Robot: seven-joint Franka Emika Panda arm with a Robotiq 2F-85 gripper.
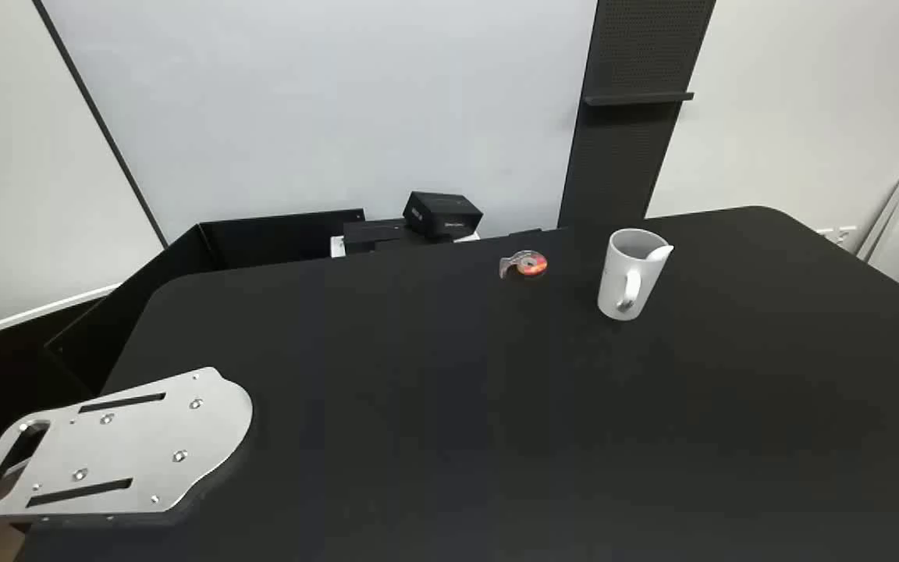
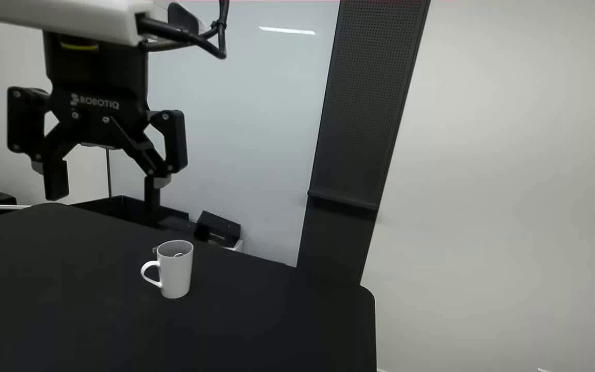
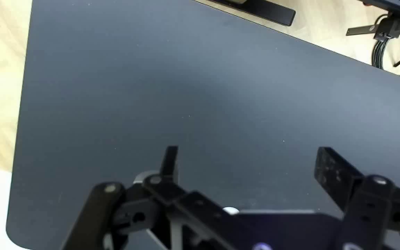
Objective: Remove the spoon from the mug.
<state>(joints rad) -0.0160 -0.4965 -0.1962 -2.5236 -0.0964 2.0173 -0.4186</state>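
The white mug (image 1: pixel 620 277) stands upright on the black table with its handle on its side. It also shows in an exterior view (image 2: pixel 176 274). The white spoon (image 1: pixel 660 253) leans inside it with one end just over the rim. Only a little of the spoon (image 2: pixel 178 254) shows inside the mug there; the rest is hidden. My gripper (image 2: pixel 104 190) is open and empty, well above the table, pointing down and to the mug's left in that exterior view. In the wrist view the open fingers (image 3: pixel 248 158) have bare table between them. A small white patch there is too hidden to name.
A red-and-grey tape-like object (image 1: pixel 529 263) lies near the mug by the far edge. A black box (image 1: pixel 445 215) sits beyond that edge. A grey metal plate (image 1: pixel 126 445) is at the table's near-left side. A whiteboard and dark panel (image 1: pixel 621 117) stand behind.
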